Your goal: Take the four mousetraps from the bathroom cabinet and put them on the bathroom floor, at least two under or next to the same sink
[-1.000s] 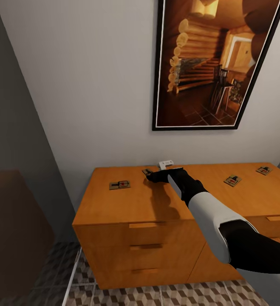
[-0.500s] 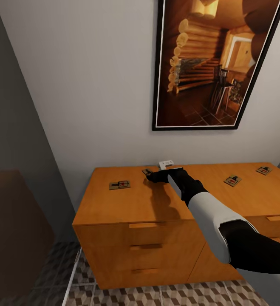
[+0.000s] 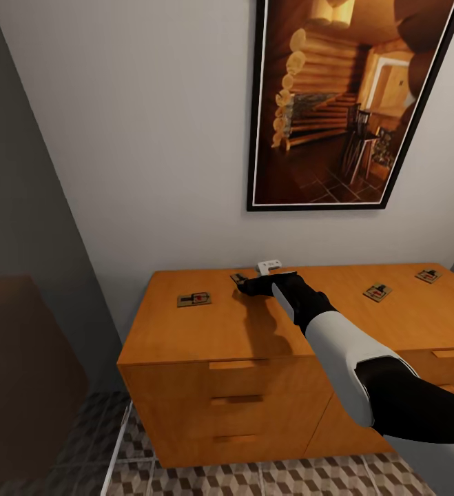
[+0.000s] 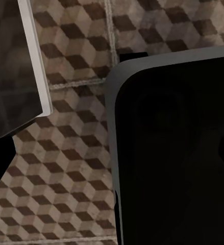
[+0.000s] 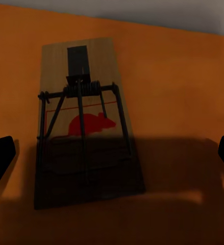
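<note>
Nothing has moved since a second ago: my right gripper still sits low over the cabinet top near the wall, fingertips spread wide on either side of a mousetrap lying flat, not touching it. Three more mousetraps lie on the top: one to the left, two to the right. My left wrist camera looks down at the cube-patterned bathroom floor, and I cannot tell that claw's state.

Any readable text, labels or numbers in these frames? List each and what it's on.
No readable text in any view.
Mousetrap under the right gripper: a red mouse picture on the wood, no words.
Other mousetraps on the cabinet: red marks, too small to read.
Framed picture on the wall: a log interior, no lettering.
</note>
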{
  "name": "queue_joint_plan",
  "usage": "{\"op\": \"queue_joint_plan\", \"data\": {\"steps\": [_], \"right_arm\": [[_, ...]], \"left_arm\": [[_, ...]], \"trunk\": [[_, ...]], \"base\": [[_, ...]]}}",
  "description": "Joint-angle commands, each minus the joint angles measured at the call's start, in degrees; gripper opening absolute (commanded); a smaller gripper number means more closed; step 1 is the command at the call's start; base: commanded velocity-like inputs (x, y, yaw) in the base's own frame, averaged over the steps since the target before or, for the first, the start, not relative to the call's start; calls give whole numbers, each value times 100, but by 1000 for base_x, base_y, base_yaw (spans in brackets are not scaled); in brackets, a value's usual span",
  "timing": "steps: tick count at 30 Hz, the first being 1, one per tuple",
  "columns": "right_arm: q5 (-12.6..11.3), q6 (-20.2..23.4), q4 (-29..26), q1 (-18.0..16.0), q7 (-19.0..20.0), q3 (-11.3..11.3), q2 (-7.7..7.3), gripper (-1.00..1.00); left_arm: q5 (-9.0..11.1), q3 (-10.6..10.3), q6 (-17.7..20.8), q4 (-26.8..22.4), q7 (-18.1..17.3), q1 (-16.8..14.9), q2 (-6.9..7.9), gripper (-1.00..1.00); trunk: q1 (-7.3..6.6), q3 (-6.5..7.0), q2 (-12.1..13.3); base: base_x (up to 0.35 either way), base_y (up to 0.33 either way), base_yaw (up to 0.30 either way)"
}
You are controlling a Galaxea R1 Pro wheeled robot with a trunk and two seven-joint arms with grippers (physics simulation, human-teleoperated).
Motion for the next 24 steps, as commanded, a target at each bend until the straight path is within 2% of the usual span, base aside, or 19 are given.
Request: {"op": "queue_joint_plan", "data": {"steps": [1, 12, 13, 24], "right_arm": [[15, 29, -9, -2, 14, 17, -2, 100], [9, 23, -6, 2, 20, 17, -2, 100], [9, 23, -7, 3, 20, 17, -2, -100], [13, 20, -1, 6, 23, 17, -2, -100]], "left_arm": [[1, -37, -15, -1, 3, -1, 3, 100], [1, -37, -15, -1, 3, -1, 3, 100], [1, -37, -15, -1, 3, -1, 3, 100], [1, -37, -15, -1, 3, -1, 3, 100]], "trunk": [[0, -7, -3], [0, -11, -3], [0, -11, -3], [0, -11, -3]], "base": [[0, 0, 0], [0, 0, 0], [0, 0, 0], [0, 0, 0]]}}
